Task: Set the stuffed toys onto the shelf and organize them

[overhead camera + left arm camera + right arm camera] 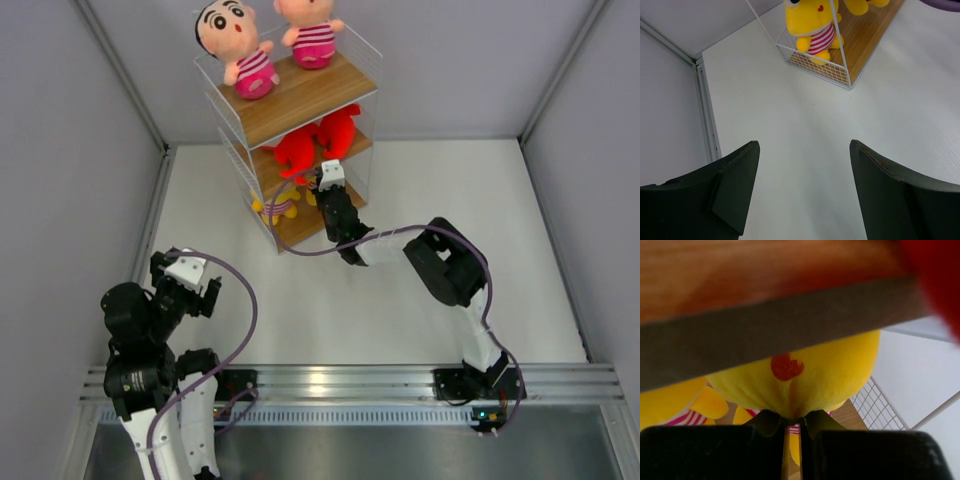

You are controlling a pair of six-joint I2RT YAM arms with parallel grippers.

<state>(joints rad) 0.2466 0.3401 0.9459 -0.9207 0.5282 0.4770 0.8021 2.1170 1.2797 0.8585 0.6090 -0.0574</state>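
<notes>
The jaws of the right gripper [790, 421] are pinched nearly shut on the yellow toy [805, 370], right in front of them on the bottom board of the shelf [300, 95], while the left gripper [804, 145] hangs wide open, well apart.

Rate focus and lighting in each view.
Top external: even, soft light, the shelf sharp. Left wrist: sharp on the table, its own fingers dark and unlit. Right wrist: too close, the shelf board and a red patch blurred, the yellow figure soft, filling the frame.
</notes>
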